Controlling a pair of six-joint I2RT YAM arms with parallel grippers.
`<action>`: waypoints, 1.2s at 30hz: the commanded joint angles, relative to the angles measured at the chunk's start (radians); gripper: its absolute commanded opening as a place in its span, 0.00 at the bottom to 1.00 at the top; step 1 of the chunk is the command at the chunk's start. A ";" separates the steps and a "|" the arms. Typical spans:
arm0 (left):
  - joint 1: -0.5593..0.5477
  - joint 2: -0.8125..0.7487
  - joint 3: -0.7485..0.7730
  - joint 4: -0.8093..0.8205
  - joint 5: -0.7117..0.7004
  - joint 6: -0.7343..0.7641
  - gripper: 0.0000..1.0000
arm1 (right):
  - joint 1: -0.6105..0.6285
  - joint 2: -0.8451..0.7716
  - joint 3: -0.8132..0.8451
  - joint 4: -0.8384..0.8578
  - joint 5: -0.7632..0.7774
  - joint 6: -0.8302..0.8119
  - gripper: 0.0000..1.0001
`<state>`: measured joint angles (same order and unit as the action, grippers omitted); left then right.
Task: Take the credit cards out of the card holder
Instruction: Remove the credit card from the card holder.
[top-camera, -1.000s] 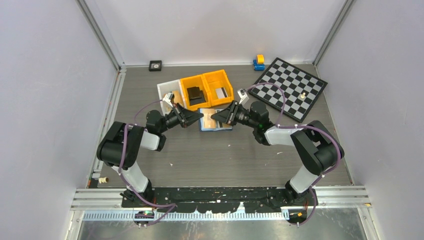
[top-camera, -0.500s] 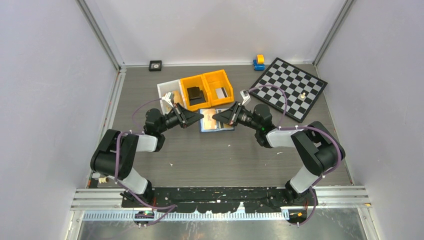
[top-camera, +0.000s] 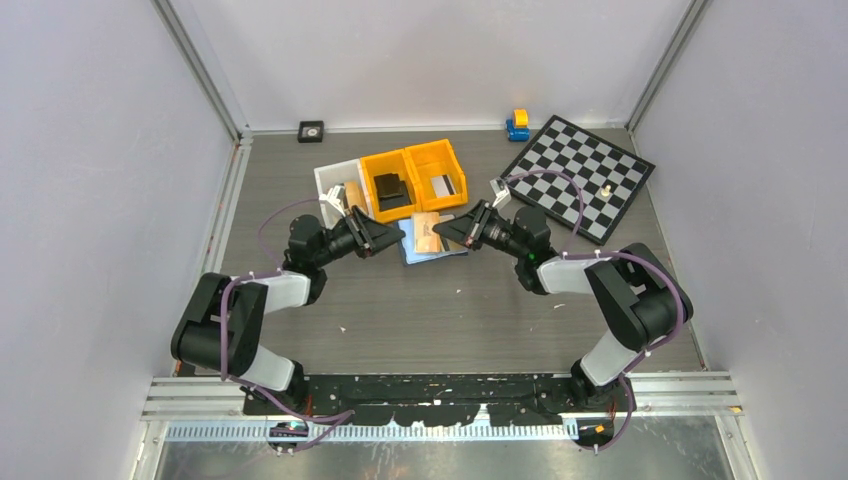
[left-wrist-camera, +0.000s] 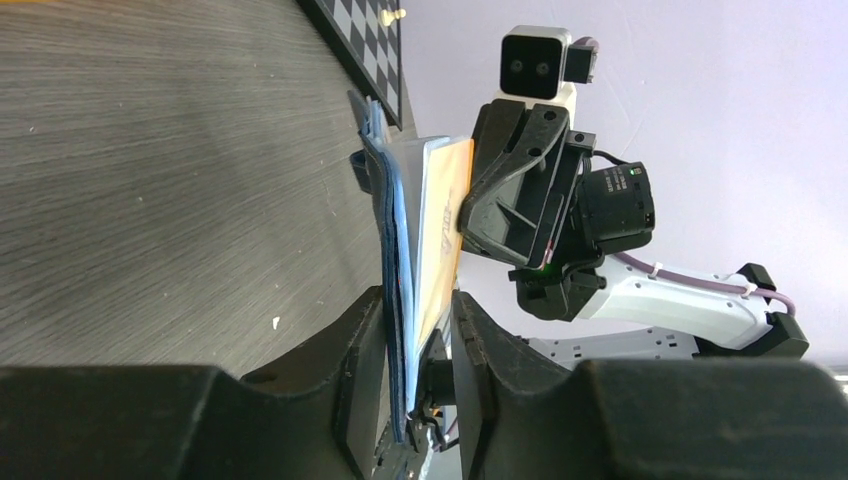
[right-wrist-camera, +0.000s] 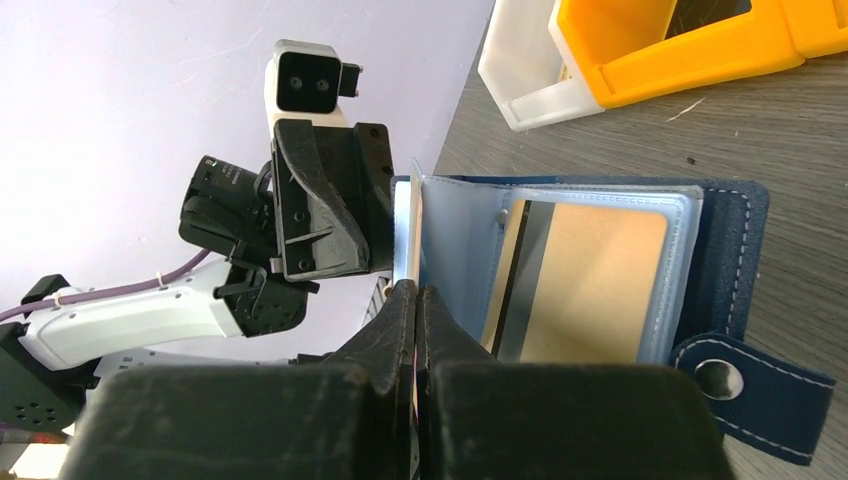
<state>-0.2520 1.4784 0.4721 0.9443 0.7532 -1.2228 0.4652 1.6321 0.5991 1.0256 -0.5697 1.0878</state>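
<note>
The navy card holder (top-camera: 415, 253) is held open well above the table between my two grippers. My left gripper (left-wrist-camera: 420, 305) is open around its near edge. The navy cover (left-wrist-camera: 385, 230) rests against one finger, and a gap shows at the other finger. A tan credit card (left-wrist-camera: 445, 200) stands partly out of the holder; my right gripper (right-wrist-camera: 415, 290) is shut on its thin edge (right-wrist-camera: 412, 230). Another tan card with a dark stripe (right-wrist-camera: 595, 285) sits in a clear pocket of the holder (right-wrist-camera: 725, 240). From above, the tan card (top-camera: 428, 232) slants over the holder between the left gripper (top-camera: 398, 238) and the right gripper (top-camera: 442, 232).
Two orange bins (top-camera: 412, 180) and a white bin (top-camera: 335, 185) stand just behind the holder. A chessboard (top-camera: 582, 175) lies at the back right, with a small blue and yellow toy (top-camera: 518, 124) beside it. A small black square item (top-camera: 311, 130) sits at the back wall.
The right gripper has closed on the tan card and drawn it partly out, towards the right. The left gripper's jaws have opened from shut, and the left arm has shifted slightly left.
</note>
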 joint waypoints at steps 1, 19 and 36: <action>-0.013 -0.012 0.009 -0.002 0.002 0.028 0.30 | 0.001 -0.014 0.010 0.085 -0.006 0.018 0.01; -0.015 -0.023 0.015 -0.024 0.003 0.041 0.22 | 0.032 0.073 0.106 -0.009 -0.082 0.028 0.01; -0.011 -0.069 0.001 -0.050 -0.024 0.061 0.00 | 0.043 0.076 0.098 0.050 -0.095 0.045 0.17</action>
<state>-0.2619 1.4509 0.4721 0.8757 0.7414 -1.1839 0.5022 1.7111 0.6830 0.9817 -0.6418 1.1164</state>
